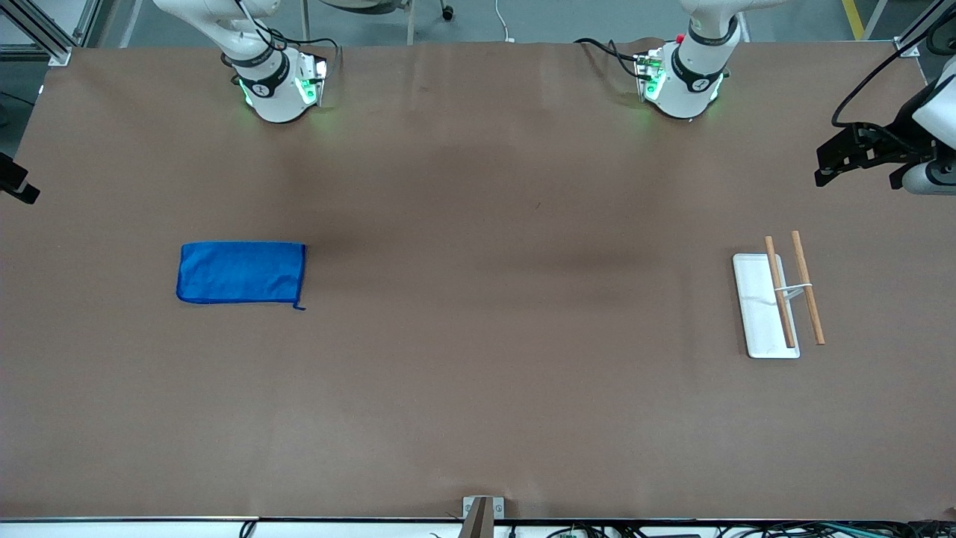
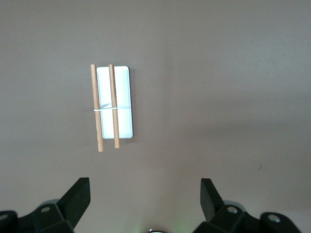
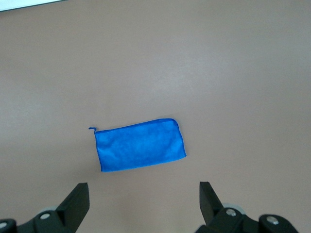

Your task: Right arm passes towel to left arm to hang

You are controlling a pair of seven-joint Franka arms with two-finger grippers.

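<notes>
The bright blue towel (image 1: pixel 240 272) (image 3: pixel 140 145) lies flat and folded on the brown table toward the right arm's end, with a small loop (image 1: pixel 299 306) at one corner. My right gripper (image 3: pixel 144 191) hangs high over the table beside the towel, open and empty; only a black part of it (image 1: pixel 16 183) shows at the front view's edge. My left gripper (image 1: pixel 859 166) (image 2: pixel 144 187) hovers high over the left arm's end, open and holding nothing. Below it stands a rack with a white base (image 1: pixel 758 314) (image 2: pixel 124 97) and two wooden rods (image 1: pixel 779 291).
Both arm bases (image 1: pixel 280 90) (image 1: pixel 683 82) stand along the table's edge farthest from the front camera. A small metal bracket (image 1: pixel 483 515) sits at the edge nearest the camera. Brown tabletop (image 1: pixel 508 299) stretches between towel and rack.
</notes>
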